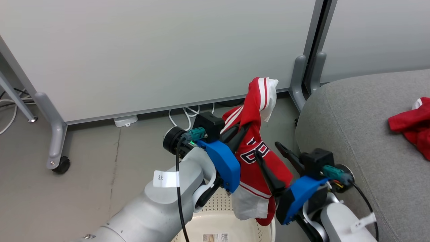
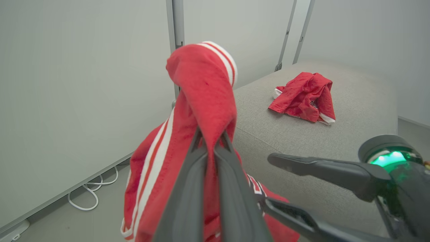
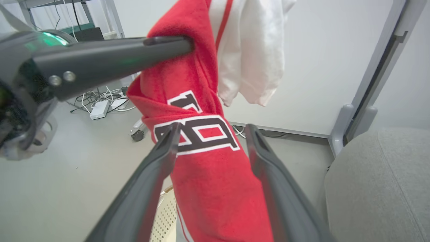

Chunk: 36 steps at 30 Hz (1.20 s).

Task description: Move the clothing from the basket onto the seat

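A red jersey (image 1: 257, 161) with a navy-and-white number 8 hangs above the cream basket (image 1: 215, 220), its top fold flopping over. My left gripper (image 1: 242, 130) is shut on the jersey's upper part (image 2: 201, 97), the fingers pinched together on the cloth. My right gripper (image 1: 267, 149) is open at the jersey's middle, one finger on each side of the number (image 3: 196, 132). A second red jersey (image 1: 412, 123) lies crumpled on the grey seat (image 1: 352, 134), also seen in the left wrist view (image 2: 304, 97).
White partition panels on grey wheeled feet (image 1: 55, 134) stand behind, with white cables (image 1: 188, 114) on the floor along their base. The seat's rounded corner (image 3: 379, 174) is just right of my right gripper. Grey floor lies to the left.
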{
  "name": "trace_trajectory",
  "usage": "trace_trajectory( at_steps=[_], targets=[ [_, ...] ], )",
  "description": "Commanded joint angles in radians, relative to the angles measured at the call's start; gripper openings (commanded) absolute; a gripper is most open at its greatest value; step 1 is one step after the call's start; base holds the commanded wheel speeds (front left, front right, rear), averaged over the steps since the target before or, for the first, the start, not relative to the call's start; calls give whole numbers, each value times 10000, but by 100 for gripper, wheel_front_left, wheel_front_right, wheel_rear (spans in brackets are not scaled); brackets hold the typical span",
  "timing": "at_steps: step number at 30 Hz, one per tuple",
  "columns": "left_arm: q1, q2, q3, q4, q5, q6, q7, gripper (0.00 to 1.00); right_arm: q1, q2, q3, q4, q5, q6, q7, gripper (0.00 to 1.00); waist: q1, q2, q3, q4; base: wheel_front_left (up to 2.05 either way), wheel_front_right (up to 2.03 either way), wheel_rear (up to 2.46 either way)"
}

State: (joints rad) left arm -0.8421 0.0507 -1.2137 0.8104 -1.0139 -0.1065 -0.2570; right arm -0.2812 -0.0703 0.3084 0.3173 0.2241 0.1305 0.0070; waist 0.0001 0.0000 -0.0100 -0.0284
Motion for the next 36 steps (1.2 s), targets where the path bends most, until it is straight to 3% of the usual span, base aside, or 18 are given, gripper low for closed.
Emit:
trace_trajectory(
  at_steps=[1, 10, 22, 23, 24, 26, 27, 36],
  targets=[
    [-169, -3, -58, 14, -70, -6, -46, 0, -320, -99, 229, 228, 111, 5, 106, 100, -1, 0, 25, 18, 0, 0, 0],
    [-260, -5, -243, -19, -194, -37, -82, 0, -1792, -438, 1522, 1855, 488, 3, -18, 100, -1, 0, 103, 68, 0, 0, 0],
    [-284, -7, -451, -171, -335, -86, -93, 0, -2974, -165, 2815, 4006, 1609, 3, -578, 100, -1, 0, 78, 120, 0, 0, 0],
    [-283, -5, -460, -186, -340, -90, -94, 0, -3050, -147, 2948, 4139, 1736, 3, -604, 95, -1, 0, 72, 125, 0, 0, 0],
    [-285, -7, -468, -204, -343, -92, -95, 0, -3130, -124, 3093, 4252, 1874, 5, -648, 55, -1, 0, 66, 129, 0, 0, 0],
    [-290, -8, -492, -229, -368, -109, -96, 0, -3286, -107, 3294, 4454, 2131, 3, -761, 15, -1, 0, 60, 131, 0, 0, 0],
    [-291, -7, -504, -236, -386, -115, -97, 0, -3346, -90, 3387, 4547, 2284, 5, -842, 0, -1, 0, 58, 132, 0, 0, 0],
    [-257, -7, -584, -216, -477, -159, -100, 0, -3741, -155, 3979, 5223, 3045, 5, -1426, 0, -1, 0, 7, 67, 0, 0, 0]
  ],
)
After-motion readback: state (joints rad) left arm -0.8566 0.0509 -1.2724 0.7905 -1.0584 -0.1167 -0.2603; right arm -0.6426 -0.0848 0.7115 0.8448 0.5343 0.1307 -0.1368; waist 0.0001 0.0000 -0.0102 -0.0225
